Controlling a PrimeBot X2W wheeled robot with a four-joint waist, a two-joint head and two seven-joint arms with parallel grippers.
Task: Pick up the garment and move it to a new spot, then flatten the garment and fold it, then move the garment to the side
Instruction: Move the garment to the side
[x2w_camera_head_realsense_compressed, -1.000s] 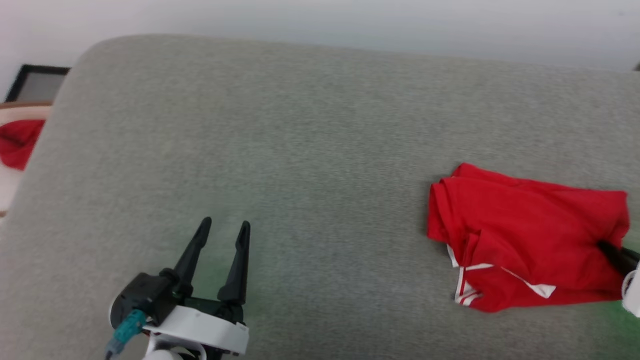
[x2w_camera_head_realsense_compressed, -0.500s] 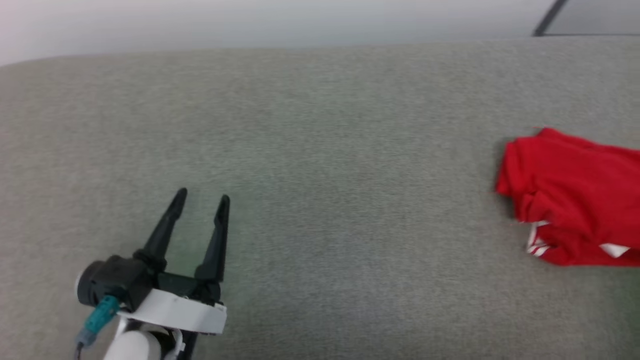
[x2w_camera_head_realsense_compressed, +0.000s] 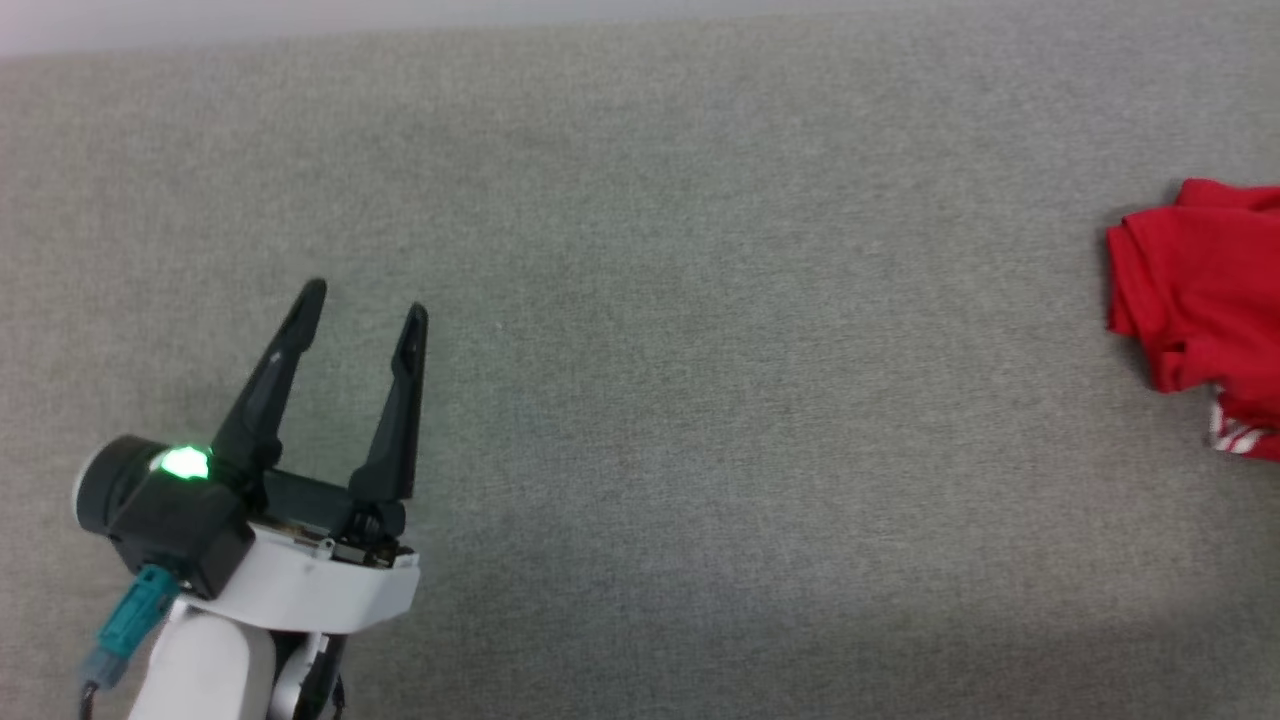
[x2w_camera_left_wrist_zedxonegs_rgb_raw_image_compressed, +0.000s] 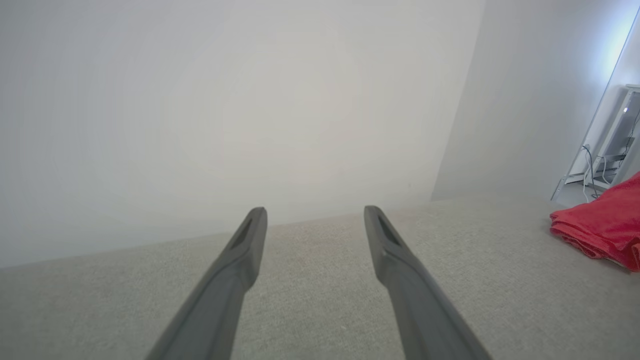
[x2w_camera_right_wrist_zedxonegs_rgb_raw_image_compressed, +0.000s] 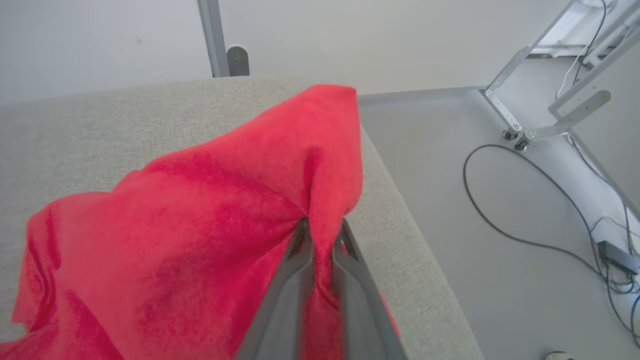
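The garment (x2w_camera_right_wrist_zedxonegs_rgb_raw_image_compressed: 200, 225), a bright red shirt, hangs bunched from the right gripper (x2w_camera_right_wrist_zedxonegs_rgb_raw_image_compressed: 322, 227), whose two dark fingers are pinched almost together on a raised fold of the cloth. Most of the shirt spreads ahead of that gripper and to its left in the right wrist view, resting on the grey fabric surface (x2w_camera_right_wrist_zedxonegs_rgb_raw_image_compressed: 100, 115). The edge of that surface runs just to the gripper's right, with bare floor (x2w_camera_right_wrist_zedxonegs_rgb_raw_image_compressed: 450, 210) and a dark cable (x2w_camera_right_wrist_zedxonegs_rgb_raw_image_compressed: 500, 220) beyond. Well apart from the shirt, the left gripper (x2w_camera_head_realsense_compressed: 365, 300) hovers over the same surface, spread wide and holding nothing.

The step appears to be carrying the shirt to its place. Doing it well likely means a firm pinch, enough lift that trailing cloth does not drag open, and a set-down clear of the edge.
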